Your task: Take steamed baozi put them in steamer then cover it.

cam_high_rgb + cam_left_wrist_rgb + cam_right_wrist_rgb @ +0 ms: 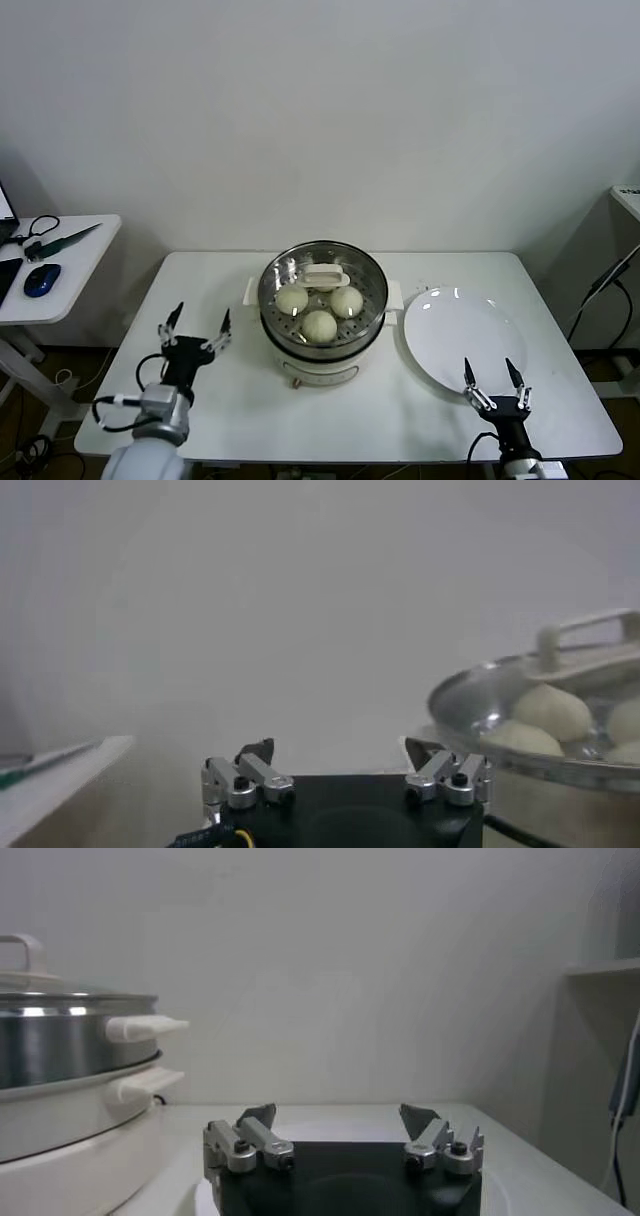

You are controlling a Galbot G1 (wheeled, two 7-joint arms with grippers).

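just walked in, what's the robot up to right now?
Nothing is being handled. The baozi sit inside the steamer at the middle of the table, and the cover is on top of it. The left gripper is open left of the steamer; the right gripper is open near the plate, which holds nothing. The left arm is moving; the right looks idle.

No readable text, labels, brands, numbers or signs on anything in view.
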